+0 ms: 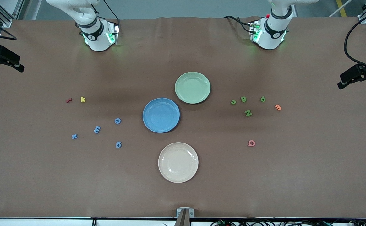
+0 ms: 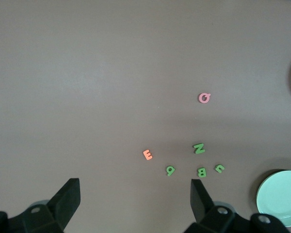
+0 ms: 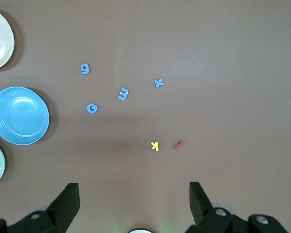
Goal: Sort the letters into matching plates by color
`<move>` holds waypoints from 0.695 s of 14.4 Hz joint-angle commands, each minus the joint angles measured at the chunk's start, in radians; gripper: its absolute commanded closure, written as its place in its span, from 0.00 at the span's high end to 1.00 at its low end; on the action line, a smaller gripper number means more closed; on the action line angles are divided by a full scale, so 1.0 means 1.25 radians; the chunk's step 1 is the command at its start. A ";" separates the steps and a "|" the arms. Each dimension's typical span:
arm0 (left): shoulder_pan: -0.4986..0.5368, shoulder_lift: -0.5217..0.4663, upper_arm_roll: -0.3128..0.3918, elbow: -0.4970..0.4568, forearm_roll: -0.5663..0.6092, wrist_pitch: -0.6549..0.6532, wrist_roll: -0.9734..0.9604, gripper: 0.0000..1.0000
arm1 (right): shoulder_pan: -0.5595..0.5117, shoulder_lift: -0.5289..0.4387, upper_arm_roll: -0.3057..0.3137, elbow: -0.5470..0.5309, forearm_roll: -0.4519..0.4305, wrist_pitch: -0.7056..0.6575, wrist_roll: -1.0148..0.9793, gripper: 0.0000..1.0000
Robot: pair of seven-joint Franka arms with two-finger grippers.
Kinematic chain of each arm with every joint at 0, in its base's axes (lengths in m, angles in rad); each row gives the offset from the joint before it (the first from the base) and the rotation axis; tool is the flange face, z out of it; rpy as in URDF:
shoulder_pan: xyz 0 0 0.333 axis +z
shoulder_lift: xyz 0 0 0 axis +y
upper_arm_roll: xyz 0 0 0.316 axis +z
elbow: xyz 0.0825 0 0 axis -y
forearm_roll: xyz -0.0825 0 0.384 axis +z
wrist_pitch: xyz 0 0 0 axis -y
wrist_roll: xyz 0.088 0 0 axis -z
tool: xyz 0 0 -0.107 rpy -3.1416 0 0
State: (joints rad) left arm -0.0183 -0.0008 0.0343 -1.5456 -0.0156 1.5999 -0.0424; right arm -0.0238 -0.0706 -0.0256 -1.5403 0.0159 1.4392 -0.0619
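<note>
Brown tabletop [image 1: 44, 175] carries unsorted letters; with the left claw [image 2: 136, 199] and right claw [image 3: 134, 201] both open and empty above it, each blue letter [image 1: 117, 121] should be pinched flat for the blue plate [image 1: 161, 115].

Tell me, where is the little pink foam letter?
The small pink foam letter lies alone toward the left arm's end, nearer the front camera than the green foam letters.

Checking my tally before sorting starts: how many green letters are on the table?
4, all toward the left arm's end: the green foam J, B and 6 in a row, and the N nearer the front camera. None looks hidden.
</note>
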 commanded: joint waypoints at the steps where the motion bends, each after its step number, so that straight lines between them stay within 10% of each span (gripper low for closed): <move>1: 0.006 0.008 -0.004 0.023 -0.012 -0.020 0.004 1.00 | -0.006 -0.016 0.002 -0.013 0.008 0.000 0.005 1.00; 10: 0.001 0.010 -0.009 0.000 -0.012 -0.056 -0.008 1.00 | -0.003 0.005 0.003 0.005 -0.005 0.003 0.032 1.00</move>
State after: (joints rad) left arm -0.0199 0.0002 0.0321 -1.5468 -0.0156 1.5560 -0.0463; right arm -0.0238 -0.0704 -0.0256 -1.5396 0.0153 1.4403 -0.0364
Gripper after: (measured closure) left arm 0.000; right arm 0.000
